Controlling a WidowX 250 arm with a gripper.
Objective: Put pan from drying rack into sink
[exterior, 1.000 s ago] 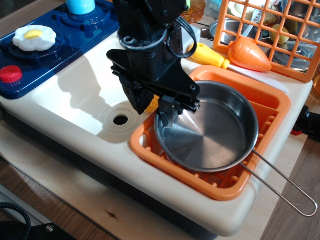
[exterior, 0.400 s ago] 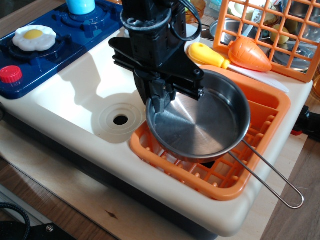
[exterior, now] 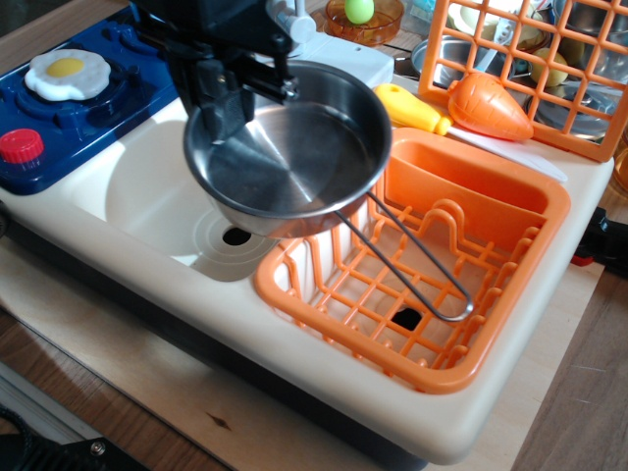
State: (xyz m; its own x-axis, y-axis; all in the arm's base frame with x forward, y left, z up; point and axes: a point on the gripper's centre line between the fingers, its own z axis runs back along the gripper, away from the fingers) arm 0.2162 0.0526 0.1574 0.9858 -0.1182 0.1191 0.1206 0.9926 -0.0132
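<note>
Above the cream-white plastic sink (exterior: 147, 211), the black gripper (exterior: 228, 98) hangs clamped on the far-left rim of the shiny round steel pan (exterior: 285, 147), whose wire handle trails right over the orange slatted drying rack (exterior: 510, 314).

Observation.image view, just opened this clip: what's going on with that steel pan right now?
The black gripper is clamped on the far-left rim of the round shiny stainless-steel pan and holds it in the air, tilted slightly. The pan's bowl hangs over the cream-white plastic sink, above the drain hole, while its long wire loop handle trails back over the bright orange slatted drying rack, which now holds no pan. The pan is not yet set down in the sink.
</note>
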